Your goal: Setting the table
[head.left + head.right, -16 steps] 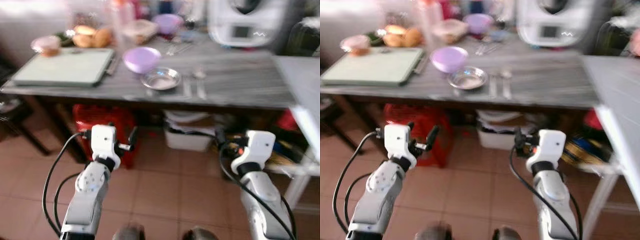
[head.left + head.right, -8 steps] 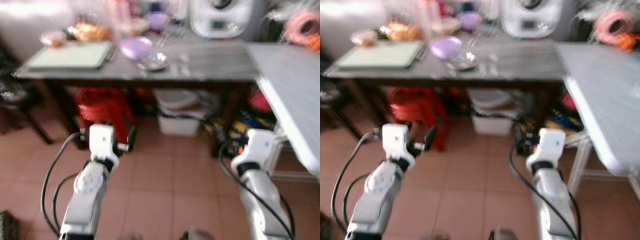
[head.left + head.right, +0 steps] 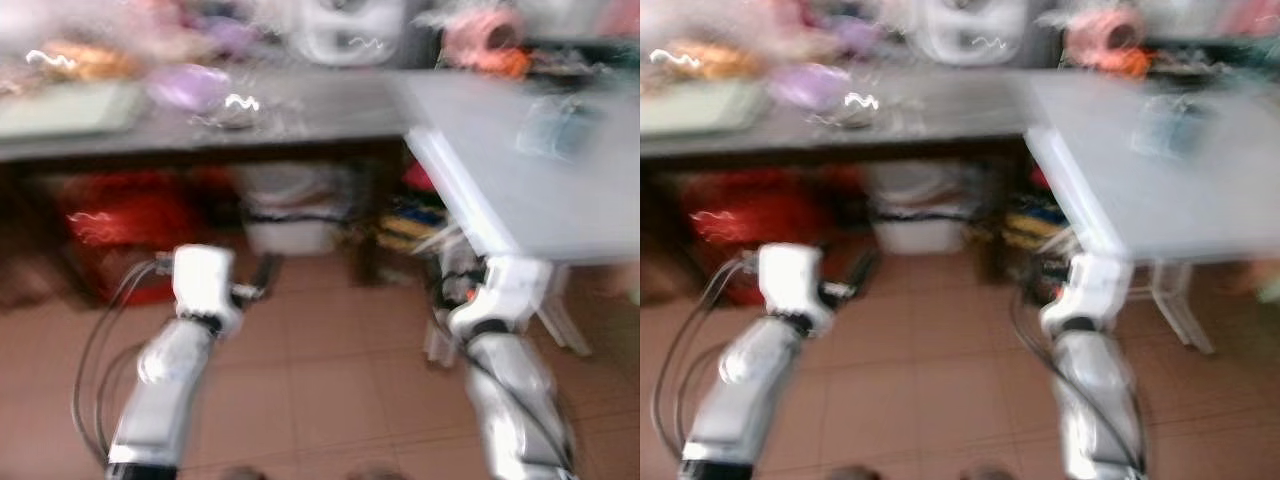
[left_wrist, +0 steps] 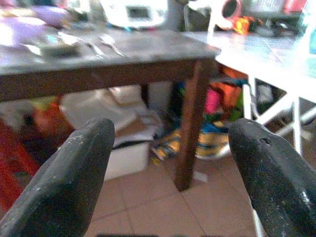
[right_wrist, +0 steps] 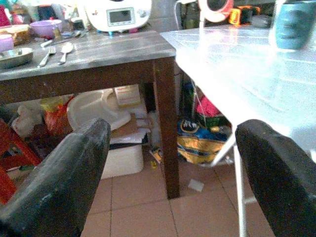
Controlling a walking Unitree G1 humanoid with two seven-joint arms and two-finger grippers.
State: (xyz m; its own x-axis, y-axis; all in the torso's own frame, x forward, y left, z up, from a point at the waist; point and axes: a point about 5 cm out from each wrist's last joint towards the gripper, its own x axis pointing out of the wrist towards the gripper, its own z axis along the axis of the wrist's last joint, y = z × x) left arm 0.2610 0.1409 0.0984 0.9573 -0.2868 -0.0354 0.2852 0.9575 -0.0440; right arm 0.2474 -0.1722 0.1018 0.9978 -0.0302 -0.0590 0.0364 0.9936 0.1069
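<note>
Tableware sits on the dark wooden table (image 5: 113, 52): a purple bowl (image 3: 187, 85), a metal dish (image 5: 15, 57), a fork (image 5: 48, 54) and spoon (image 5: 64, 50). Beside it stands a white table (image 3: 520, 170) bearing a blue cup (image 5: 294, 23). Left gripper (image 4: 168, 163) and right gripper (image 5: 170, 165) hang empty over the tiled floor (image 3: 330, 380), fingers spread wide.

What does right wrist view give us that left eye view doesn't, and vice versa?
Right wrist: crisp fork and spoon beside the steel dish, plus the right claw, fingers apart. Left eye: left arm and right arm over the tiled floor, the red stool, all blurred. Shared: dark table, white table, white appliance, blue mug.
</note>
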